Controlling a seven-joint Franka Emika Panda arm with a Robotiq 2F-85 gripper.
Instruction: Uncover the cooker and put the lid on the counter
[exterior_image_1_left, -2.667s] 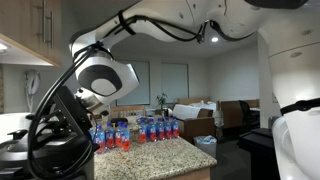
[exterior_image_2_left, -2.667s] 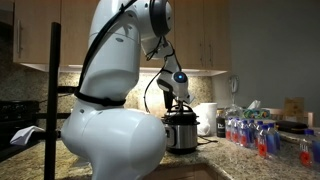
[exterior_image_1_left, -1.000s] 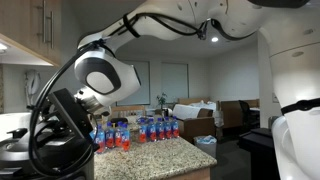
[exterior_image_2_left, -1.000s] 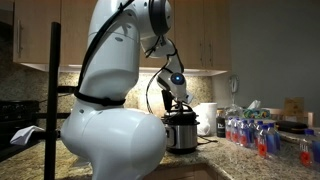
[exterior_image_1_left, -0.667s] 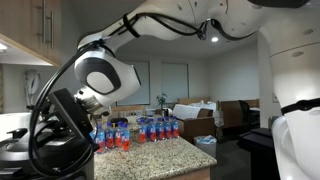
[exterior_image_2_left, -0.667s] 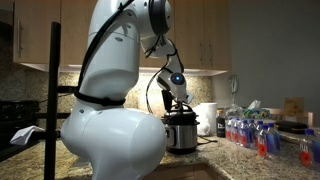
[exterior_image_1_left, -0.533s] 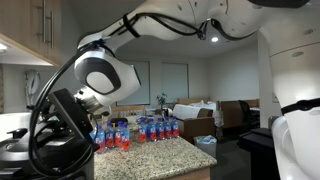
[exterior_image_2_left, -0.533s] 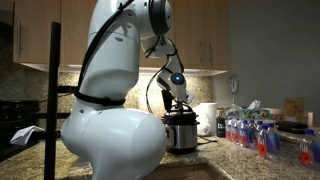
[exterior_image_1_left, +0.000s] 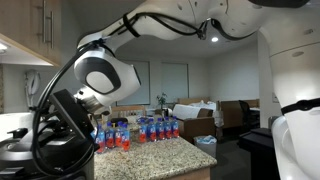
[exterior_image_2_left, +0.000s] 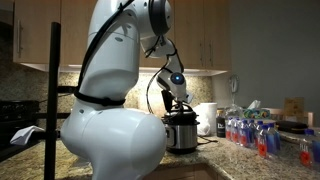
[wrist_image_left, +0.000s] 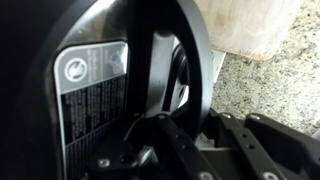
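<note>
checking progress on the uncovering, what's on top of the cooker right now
The lid sits on the cooker, and the claw hangs right over it. The inner pot is hidden under the lid; whether the claw grips the lid cannot be told.

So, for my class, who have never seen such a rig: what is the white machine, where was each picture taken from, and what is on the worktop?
The white machine is a robot arm with a gripper at its end. Two pictures come from cameras outside it; the dark close-up comes from a camera on its wrist. On the granite counter stand a steel cooker and some bottles. The gripper is right at the black lid; whether it grips it is unclear.
</note>
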